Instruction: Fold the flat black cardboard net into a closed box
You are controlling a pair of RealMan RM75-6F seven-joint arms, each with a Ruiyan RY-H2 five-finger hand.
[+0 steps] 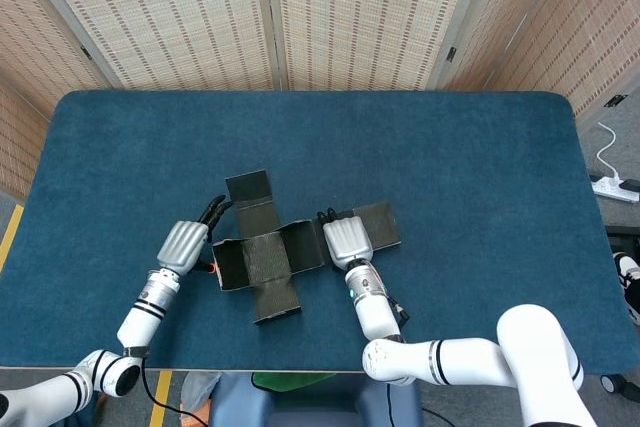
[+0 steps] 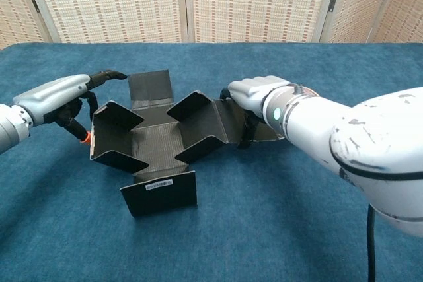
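The black cardboard net is being kept near the middle of the blue surface, with its flaps partly lifted. Its right flap is being pressed by the right hand. The left flap is being touched by the left hand, whose fingers are spread apart with nothing held.

Bright, even, diffuse light in both views, only faint soft shadows on the blue table, no glare, sharp focus throughout, slight wide-angle bending at the head view's edges
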